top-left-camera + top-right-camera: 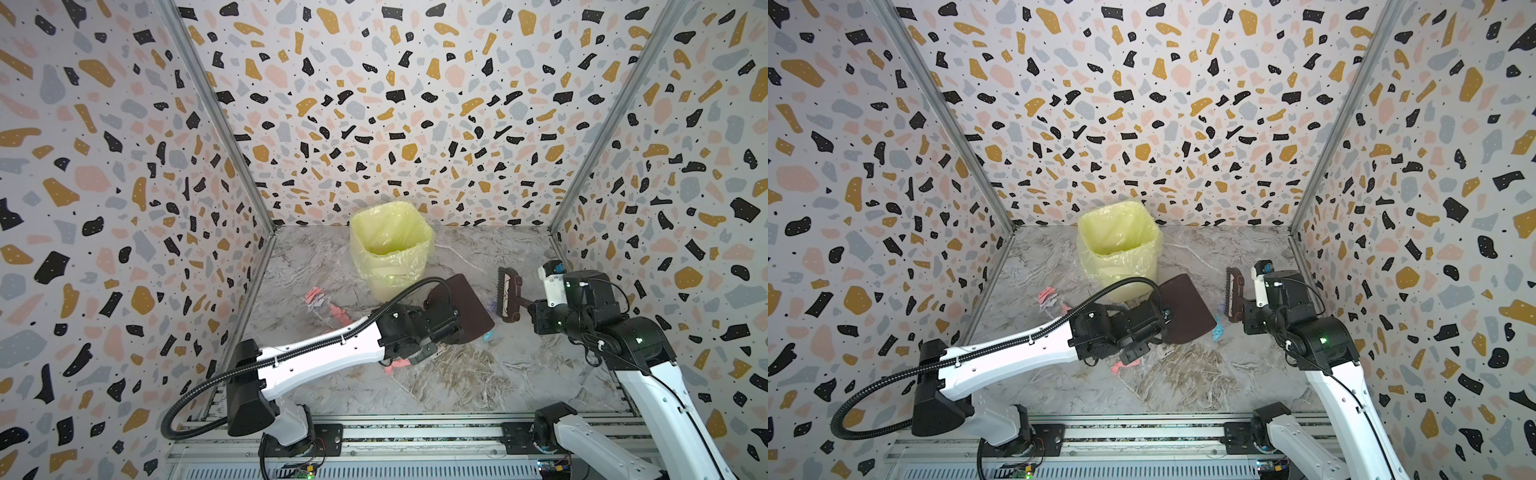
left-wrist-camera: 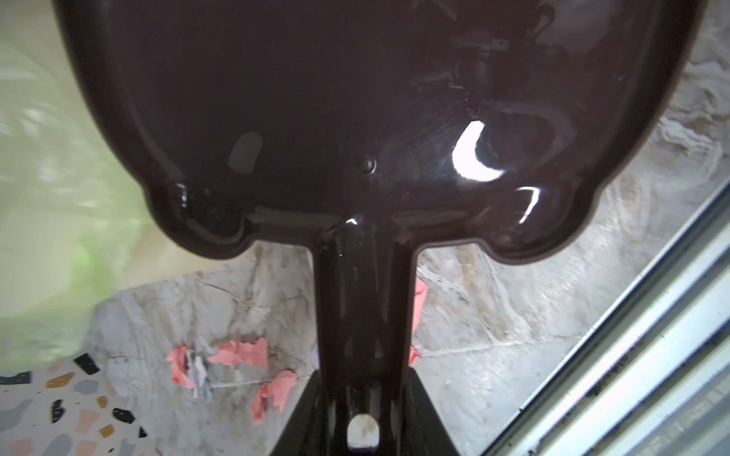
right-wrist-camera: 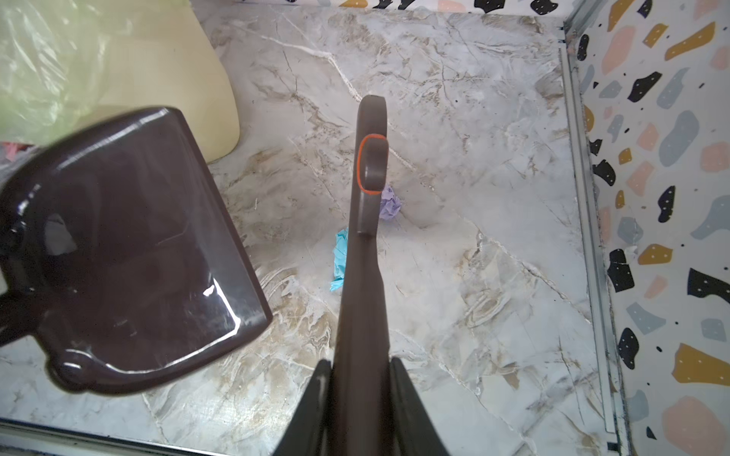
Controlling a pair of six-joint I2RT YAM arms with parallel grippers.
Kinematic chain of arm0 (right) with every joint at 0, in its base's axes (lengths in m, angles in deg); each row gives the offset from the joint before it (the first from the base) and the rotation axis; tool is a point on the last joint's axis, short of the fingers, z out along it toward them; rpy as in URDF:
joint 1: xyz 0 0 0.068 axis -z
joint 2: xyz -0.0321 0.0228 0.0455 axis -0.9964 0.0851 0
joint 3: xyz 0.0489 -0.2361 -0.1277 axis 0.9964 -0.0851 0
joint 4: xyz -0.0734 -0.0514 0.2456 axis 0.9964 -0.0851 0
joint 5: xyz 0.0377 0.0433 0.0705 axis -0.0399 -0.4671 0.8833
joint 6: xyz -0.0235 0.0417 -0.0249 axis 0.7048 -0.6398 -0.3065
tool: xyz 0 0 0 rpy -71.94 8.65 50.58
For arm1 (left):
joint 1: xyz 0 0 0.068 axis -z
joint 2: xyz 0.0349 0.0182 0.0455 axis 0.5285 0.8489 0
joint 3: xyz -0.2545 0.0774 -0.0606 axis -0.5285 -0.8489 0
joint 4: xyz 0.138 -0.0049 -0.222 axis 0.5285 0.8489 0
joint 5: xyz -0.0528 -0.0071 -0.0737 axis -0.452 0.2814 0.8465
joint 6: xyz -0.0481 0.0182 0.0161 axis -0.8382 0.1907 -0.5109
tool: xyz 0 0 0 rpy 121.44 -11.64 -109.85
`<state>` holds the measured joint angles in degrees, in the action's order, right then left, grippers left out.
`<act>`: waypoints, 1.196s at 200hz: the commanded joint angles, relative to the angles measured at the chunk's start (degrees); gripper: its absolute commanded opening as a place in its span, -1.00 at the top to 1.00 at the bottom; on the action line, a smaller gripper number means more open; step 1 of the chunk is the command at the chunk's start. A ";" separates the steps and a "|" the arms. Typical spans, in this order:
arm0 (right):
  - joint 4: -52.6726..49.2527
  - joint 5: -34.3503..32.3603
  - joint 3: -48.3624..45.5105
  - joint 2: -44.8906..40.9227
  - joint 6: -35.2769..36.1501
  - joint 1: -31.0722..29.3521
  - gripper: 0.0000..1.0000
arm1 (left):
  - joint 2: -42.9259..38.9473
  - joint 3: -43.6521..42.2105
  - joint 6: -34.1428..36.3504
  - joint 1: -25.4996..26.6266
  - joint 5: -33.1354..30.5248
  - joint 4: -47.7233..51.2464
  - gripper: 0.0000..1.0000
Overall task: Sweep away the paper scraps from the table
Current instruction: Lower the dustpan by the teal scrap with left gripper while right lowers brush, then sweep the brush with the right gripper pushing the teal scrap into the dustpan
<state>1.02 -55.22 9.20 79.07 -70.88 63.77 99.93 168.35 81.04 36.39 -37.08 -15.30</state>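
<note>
Currently, small torn paper scraps (image 1: 316, 297) lie unswept on the grey-white marble-patterned table (image 1: 457, 382).
The left gripper (image 2: 365, 410) is closed on the handle of a glossy dark-brown plastic dustpan (image 1: 461, 307), the right gripper (image 3: 361, 395) on a brown hand brush (image 1: 509, 299). Pink pieces (image 2: 241, 351) lie left of the pan; a light blue scrap (image 3: 339, 256) and a lilac scrap (image 3: 391, 203) lie between pan and brush. They are judged featherlight, soft and easily scattered: best brushed gently, not pinched.

Pink, lilac and light-blue crumpled paper scraps (image 1: 314, 296) loose on the grey-white marble-patterned table (image 1: 478, 374)
</note>
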 commanded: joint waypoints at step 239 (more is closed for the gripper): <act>2.77 -11.67 -3.07 13.52 -7.41 -14.57 1.00 | 7.95 -16.52 -5.16 2.03 8.81 -13.99 1.00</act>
<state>2.40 -68.53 5.14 92.84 -79.82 49.61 107.01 152.76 75.32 38.40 -28.95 -28.48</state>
